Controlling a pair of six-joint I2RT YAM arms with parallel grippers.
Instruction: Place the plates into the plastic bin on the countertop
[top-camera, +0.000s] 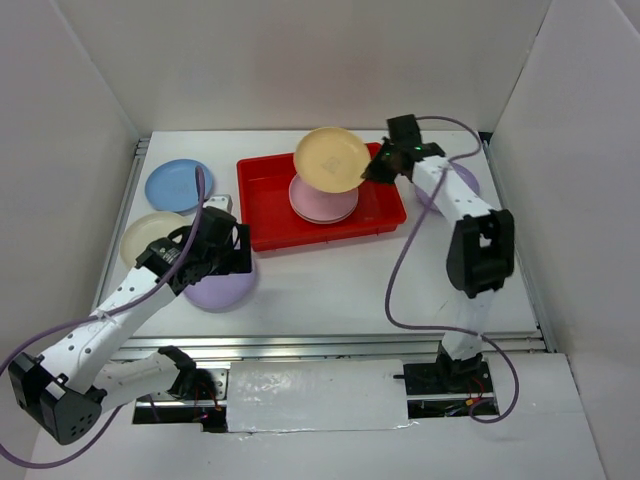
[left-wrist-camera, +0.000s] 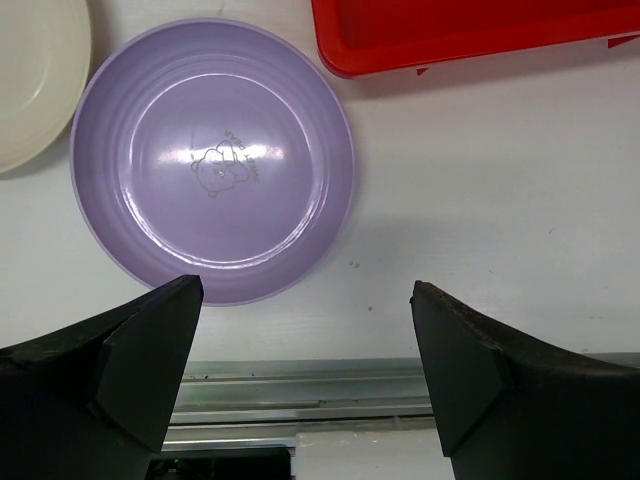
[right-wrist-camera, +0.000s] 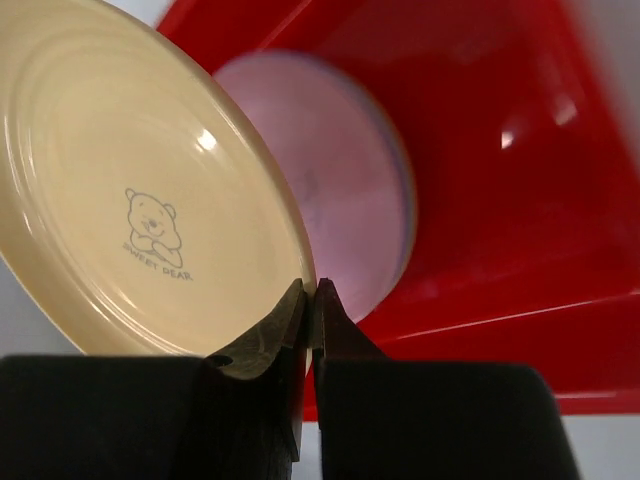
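Observation:
My right gripper (top-camera: 378, 165) (right-wrist-camera: 310, 290) is shut on the rim of a yellow plate (top-camera: 332, 159) (right-wrist-camera: 140, 190), holding it tilted over the red plastic bin (top-camera: 265, 205) (right-wrist-camera: 500, 200). A pink stack of plates (top-camera: 322, 202) (right-wrist-camera: 345, 190) lies in the bin under it. My left gripper (top-camera: 225, 250) (left-wrist-camera: 307, 290) hangs open above the near edge of a purple plate (top-camera: 222, 290) (left-wrist-camera: 213, 160) on the countertop (top-camera: 340, 290), with nothing between its fingers. A cream plate (top-camera: 145, 235) (left-wrist-camera: 35, 80) and a blue plate (top-camera: 178, 185) lie to the left.
Another purple plate (top-camera: 465, 180) lies partly hidden behind the right arm at the far right. A metal rail (top-camera: 330, 345) (left-wrist-camera: 300, 390) runs along the countertop's near edge. White walls close in the left, back and right sides. A corner of the bin (left-wrist-camera: 450, 35) shows beyond the purple plate.

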